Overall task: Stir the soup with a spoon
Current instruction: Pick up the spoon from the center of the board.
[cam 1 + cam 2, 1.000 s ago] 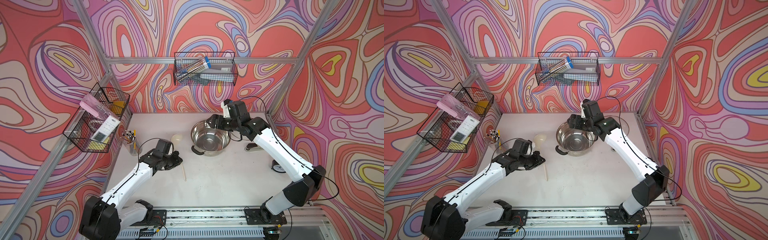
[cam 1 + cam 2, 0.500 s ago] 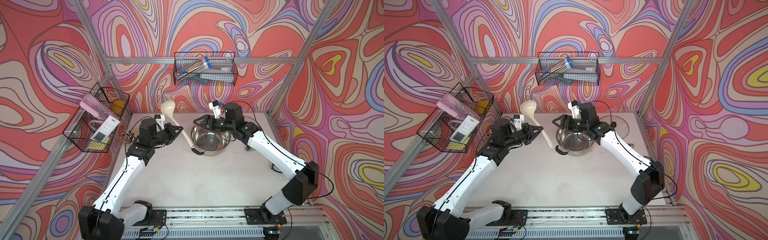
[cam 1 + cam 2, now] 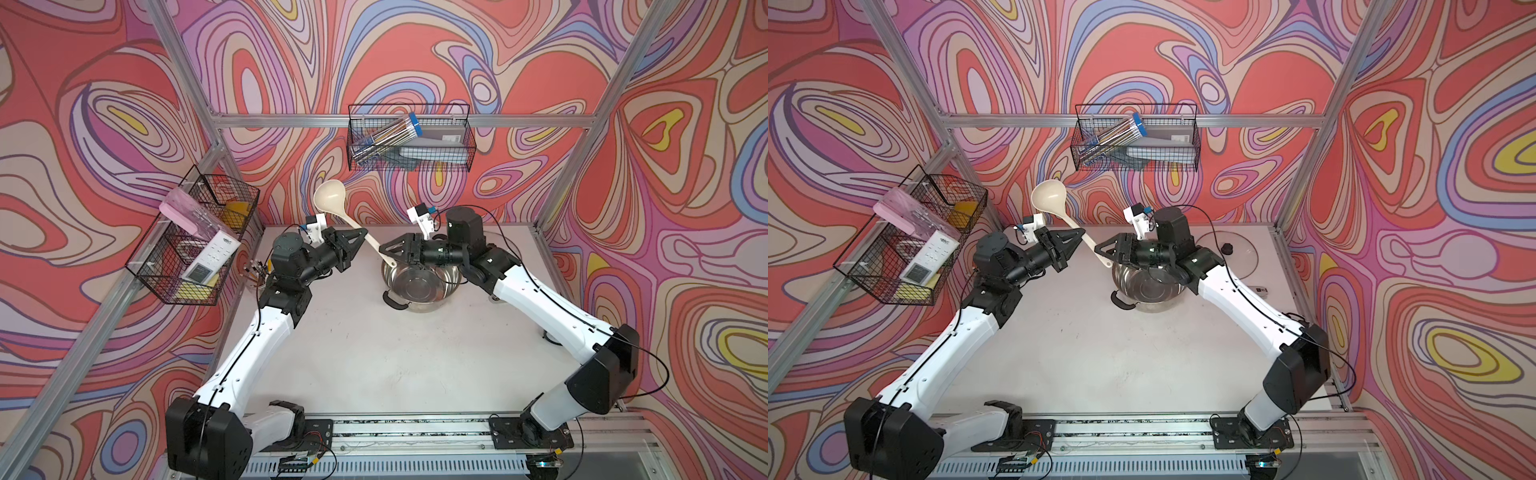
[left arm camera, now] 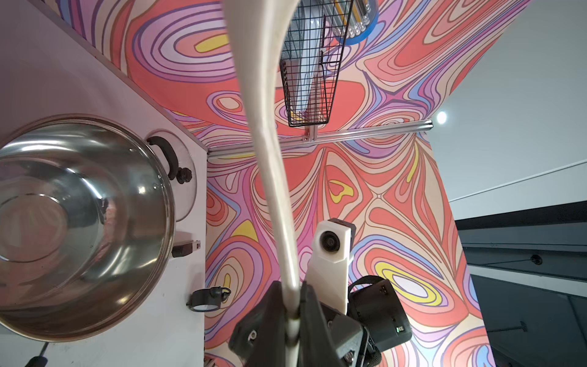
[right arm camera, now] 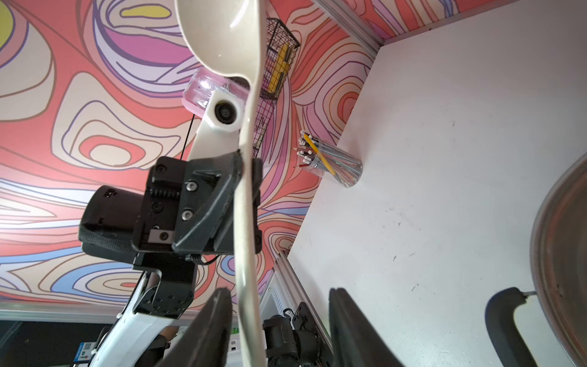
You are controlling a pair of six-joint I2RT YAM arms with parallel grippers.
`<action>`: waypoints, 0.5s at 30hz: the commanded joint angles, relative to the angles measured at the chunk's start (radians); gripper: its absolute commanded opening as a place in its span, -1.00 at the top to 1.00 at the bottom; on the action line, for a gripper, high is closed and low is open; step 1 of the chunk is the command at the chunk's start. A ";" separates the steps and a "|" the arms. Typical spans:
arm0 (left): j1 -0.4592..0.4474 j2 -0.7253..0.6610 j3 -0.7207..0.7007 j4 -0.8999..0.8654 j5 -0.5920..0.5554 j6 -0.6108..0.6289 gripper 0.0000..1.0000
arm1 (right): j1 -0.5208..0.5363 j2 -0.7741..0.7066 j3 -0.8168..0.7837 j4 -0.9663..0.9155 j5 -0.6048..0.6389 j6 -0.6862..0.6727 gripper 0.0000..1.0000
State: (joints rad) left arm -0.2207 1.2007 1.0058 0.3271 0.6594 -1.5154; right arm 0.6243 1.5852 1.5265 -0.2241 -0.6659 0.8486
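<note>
That spoon [image 5: 246, 203] looks light, stiff and a bit slick, so I'd grab it mid-handle, not by the bowl. It's cream plastic, with a round deep bowl and a long slim handle. It's up in the air, bowl end high, tail end just over the pot [image 3: 417, 289] rim. The left gripper [image 4: 291, 313] is clamped on mid-handle. The right gripper [image 5: 279, 292] has its 2 jaws apart around the tail, not squeezing.
</note>
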 commanded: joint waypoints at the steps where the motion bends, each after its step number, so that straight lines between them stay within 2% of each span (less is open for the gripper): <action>1: 0.007 -0.007 -0.029 0.095 0.020 -0.034 1.00 | 0.021 -0.026 -0.012 0.054 -0.030 0.036 0.04; 7: 0.007 -0.019 -0.080 0.175 0.001 -0.076 1.00 | 0.035 -0.017 -0.014 0.062 -0.044 0.053 0.41; 15: 0.007 -0.033 -0.127 0.246 -0.029 -0.124 1.00 | 0.042 -0.022 -0.006 0.052 -0.055 0.053 0.67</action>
State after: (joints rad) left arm -0.2207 1.1870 0.9020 0.4946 0.6518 -1.6302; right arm 0.6491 1.5852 1.5162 -0.1944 -0.6922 0.9009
